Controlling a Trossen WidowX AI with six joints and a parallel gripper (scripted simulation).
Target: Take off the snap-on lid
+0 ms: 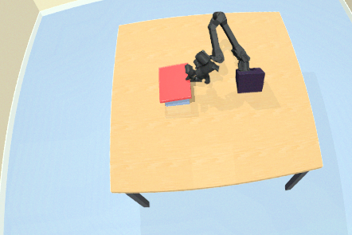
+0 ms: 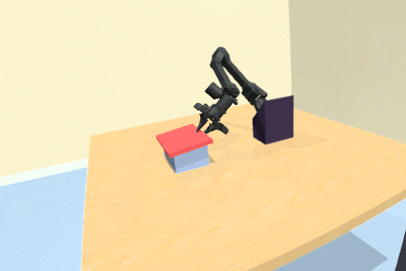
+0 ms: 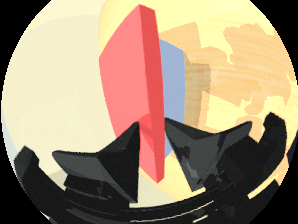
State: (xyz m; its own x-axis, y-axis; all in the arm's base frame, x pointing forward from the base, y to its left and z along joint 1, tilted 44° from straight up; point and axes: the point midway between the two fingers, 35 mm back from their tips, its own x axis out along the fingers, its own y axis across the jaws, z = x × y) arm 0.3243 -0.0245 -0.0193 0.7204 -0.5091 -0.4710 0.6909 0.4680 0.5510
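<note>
The red lid (image 1: pixel 173 84) (image 2: pixel 184 141) (image 3: pixel 127 65) lies over the blue-grey storage box (image 1: pixel 177 103) (image 2: pixel 193 161) (image 3: pixel 173 75), which stands on the table. The lid's red face is up, and it looks slightly tilted, a little higher on the side toward the arm. Whether a gap has opened between lid and box on that side cannot be told. My gripper (image 1: pixel 190 80) (image 2: pixel 202 131) (image 3: pixel 150 123) is shut on the lid's edge nearest the arm, one finger over its top and the other below its rim. The lid hides the box's top.
The dark arm base (image 1: pixel 250 80) (image 2: pixel 279 120) stands on the table (image 1: pixel 207 146) (image 2: pixel 230 205) to the right of the box in the top and exterior views. The arm arches up from it toward the box. The table's left edge lies beyond the box, away from the base.
</note>
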